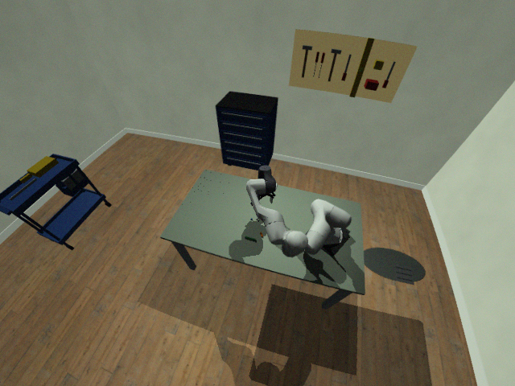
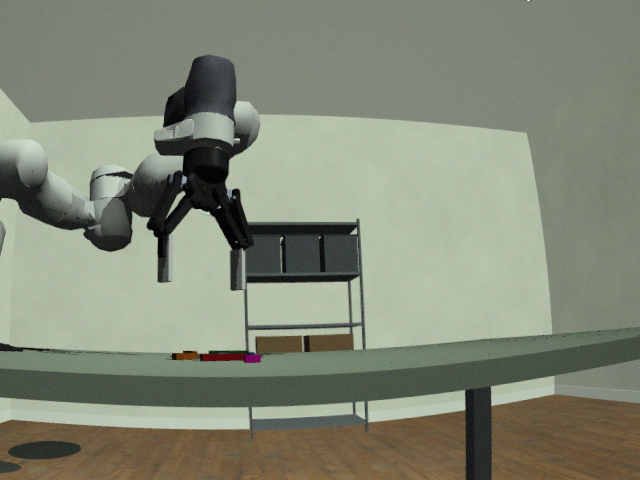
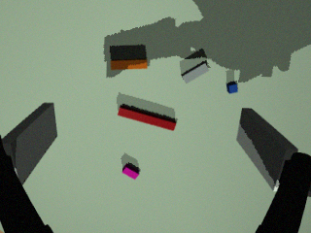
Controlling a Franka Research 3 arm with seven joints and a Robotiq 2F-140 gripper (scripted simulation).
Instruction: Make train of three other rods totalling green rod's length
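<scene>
My gripper (image 2: 201,285) (image 3: 148,122) is open and empty, high above the table. In the wrist view the red rod (image 3: 147,118) (image 2: 222,357) lies tilted between the fingers' sides, well below them. The short magenta rod (image 3: 130,172) (image 2: 252,358) lies nearer the bottom. An orange rod (image 3: 128,64) lies above the red one, the grey rod (image 3: 195,73) lies slanted to its right, and the small blue rod (image 3: 232,87) (image 1: 251,219) is farther right. All lie apart. The green rod (image 1: 250,239) lies in the arm's shadow, outside the wrist view, with orange (image 1: 261,235) near it.
The rods lie on the green-grey table (image 1: 208,219) (image 2: 361,382). The arm (image 1: 274,224) reaches over it from its base at the right and hides part of the table in the top view. A blue trolley (image 1: 70,215) and a drawer cabinet (image 1: 246,133) stand away from the table.
</scene>
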